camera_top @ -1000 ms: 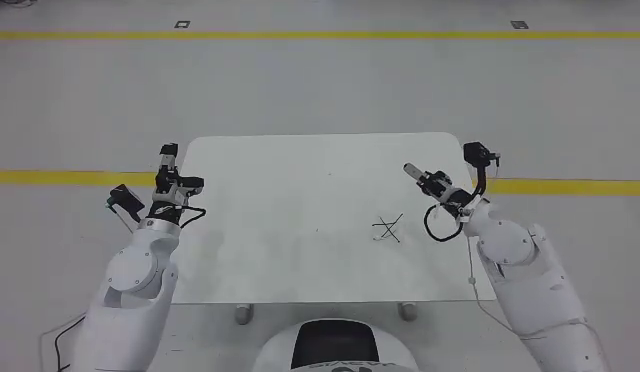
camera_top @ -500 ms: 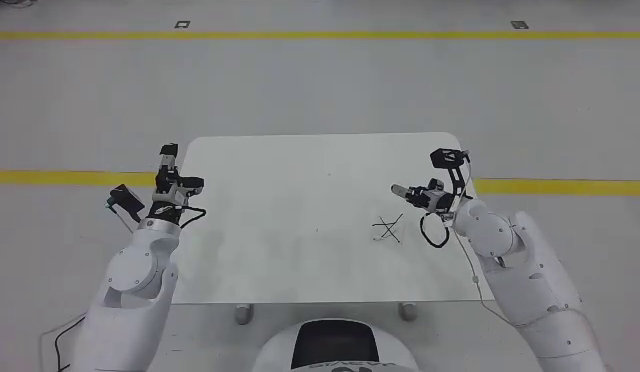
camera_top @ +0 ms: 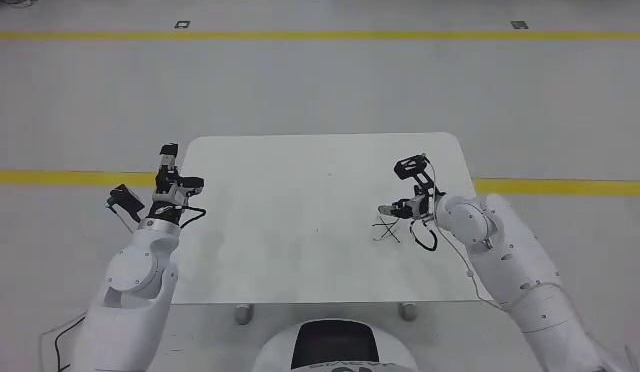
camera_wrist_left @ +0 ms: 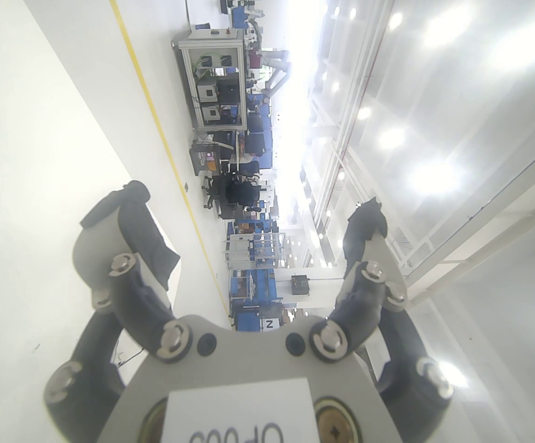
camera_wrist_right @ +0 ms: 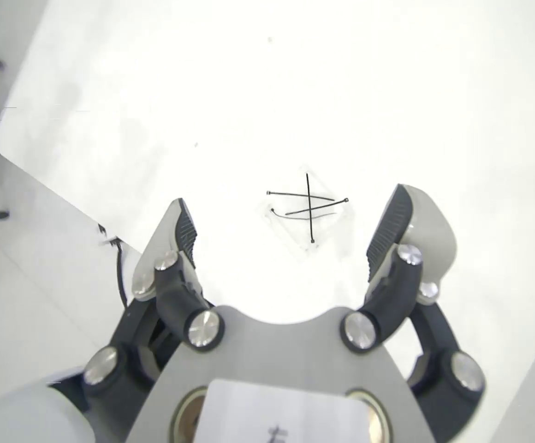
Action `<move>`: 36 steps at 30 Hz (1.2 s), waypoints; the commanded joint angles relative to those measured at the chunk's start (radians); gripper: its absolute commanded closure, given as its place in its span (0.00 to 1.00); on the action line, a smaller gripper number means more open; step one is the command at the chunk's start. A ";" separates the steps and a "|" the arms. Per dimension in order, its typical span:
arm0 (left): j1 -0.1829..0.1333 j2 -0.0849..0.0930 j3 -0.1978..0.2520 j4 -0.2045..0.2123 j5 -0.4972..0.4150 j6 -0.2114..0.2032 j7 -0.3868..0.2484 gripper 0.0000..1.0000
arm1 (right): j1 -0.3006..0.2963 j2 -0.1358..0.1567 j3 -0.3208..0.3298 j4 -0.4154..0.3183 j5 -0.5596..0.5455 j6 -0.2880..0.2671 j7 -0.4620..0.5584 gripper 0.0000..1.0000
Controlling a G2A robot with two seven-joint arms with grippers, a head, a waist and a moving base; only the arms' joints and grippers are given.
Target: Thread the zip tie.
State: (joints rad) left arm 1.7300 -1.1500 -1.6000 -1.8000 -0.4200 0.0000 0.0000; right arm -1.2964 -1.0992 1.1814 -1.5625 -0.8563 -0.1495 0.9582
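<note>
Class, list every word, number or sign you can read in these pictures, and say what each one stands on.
Left label on the left tool: upside down, cut by the picture's edge, not readable whole.
Right label on the right tool: only a fragment shows, unreadable.
Small sign in the far room: too small to be sure.
Zip ties and table: no print.

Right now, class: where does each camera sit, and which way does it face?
Top view: above the arms, looking down on the table; both arms show.
Left wrist view: on left wrist, facing across the hall; open left pincer shows.
Right wrist view: on right wrist, looking down at zip ties; open right pincer shows.
Shared by top and right wrist views: zip ties, table.
</note>
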 commanded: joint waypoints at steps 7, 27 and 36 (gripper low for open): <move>0.000 0.000 0.000 0.000 0.000 0.000 0.000 0.00 | -0.001 0.000 0.002 -0.002 0.002 0.006 -0.014 0.00; 0.000 0.000 0.000 0.000 0.000 0.000 0.000 0.00 | 0.163 -0.028 -0.177 0.195 -0.115 -0.150 0.057 0.00; 0.000 0.000 0.000 0.000 0.000 0.000 0.000 0.00 | 0.163 -0.028 -0.177 0.195 -0.115 -0.150 0.057 0.00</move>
State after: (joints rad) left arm 1.7300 -1.1500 -1.6000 -1.8000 -0.4200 0.0000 0.0000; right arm -1.1335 -1.1272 1.0047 -1.3673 -0.9716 -0.2997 1.0154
